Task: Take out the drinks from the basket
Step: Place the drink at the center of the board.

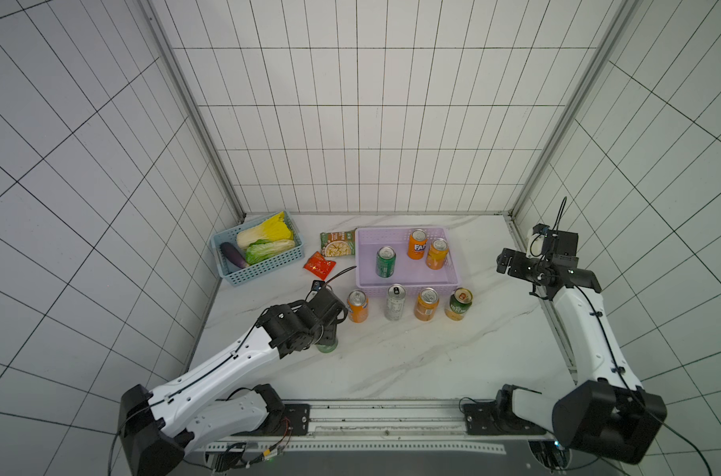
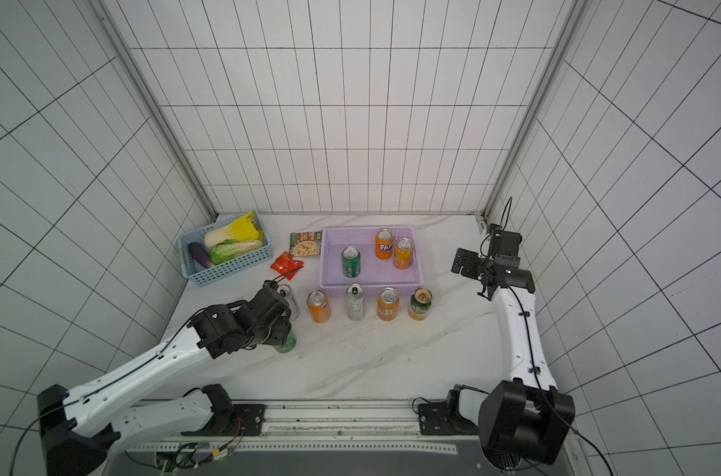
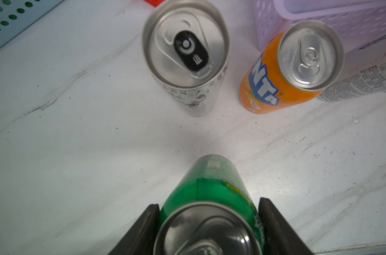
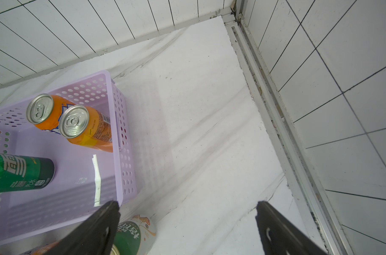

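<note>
Three drinks (image 1: 385, 261) stand upright in the lilac basket (image 1: 361, 255), probably light, stiff, slick and easily dented, so best pinched mid-body, as the left gripper (image 3: 209, 204) pinches a green can (image 3: 209, 176) low over the near-left table (image 1: 392, 362), while the right gripper (image 4: 187, 203) is spread empty.

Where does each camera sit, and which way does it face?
Top views: high over the robot's base, looking down across the table; left arm and right arm show.
Left wrist: on the left arm, looking down along the left gripper, shut on a green can.
Right wrist: on the right arm, looking down past the open right gripper at the basket.
Shared: all four show the basket.
</note>
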You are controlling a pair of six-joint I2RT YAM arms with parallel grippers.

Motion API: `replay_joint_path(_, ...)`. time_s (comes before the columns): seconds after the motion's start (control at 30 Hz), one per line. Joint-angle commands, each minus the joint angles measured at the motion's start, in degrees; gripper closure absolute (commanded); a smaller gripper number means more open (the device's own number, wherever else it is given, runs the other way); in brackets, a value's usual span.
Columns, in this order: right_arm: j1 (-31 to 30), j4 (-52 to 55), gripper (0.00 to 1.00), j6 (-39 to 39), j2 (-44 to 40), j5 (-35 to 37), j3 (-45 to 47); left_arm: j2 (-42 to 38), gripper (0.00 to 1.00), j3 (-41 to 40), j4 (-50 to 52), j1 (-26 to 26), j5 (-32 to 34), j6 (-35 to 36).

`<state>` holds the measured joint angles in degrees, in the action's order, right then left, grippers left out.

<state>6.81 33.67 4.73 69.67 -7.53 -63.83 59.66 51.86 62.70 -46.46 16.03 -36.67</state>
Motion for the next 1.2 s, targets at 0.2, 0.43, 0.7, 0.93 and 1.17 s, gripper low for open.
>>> replay_joint_path(0.2,1.0,-0.5,0.00,0.4,0.8,-0.1,1.7,2.6,0.41,-1.9,-8.7,-1.1,-1.4,-1.8)
replay_joint_path(0.43,1.0,-0.5,0.00,0.4,0.7,-0.1,1.7,5.7,0.40,-2.8,-11.6,-2.9,-1.1,-2.3)
replay_joint_path(0.7,1.0,-0.5,0.00,0.5,0.7,-0.1,1.8,8.2,0.37,-4.1,-14.3,-3.6,-2.3,-1.6)
replay_joint_path(0.93,1.0,-0.5,0.00,0.5,0.6,0.1,1.8,8.2,0.31,-4.1,-14.2,-3.6,-1.8,-1.1)
replay_joint_path(1.17,1.0,-0.5,0.00,0.5,0.5,-0.4,1.8,7.2,0.26,-2.1,-12.4,-3.6,-1.7,-0.4)
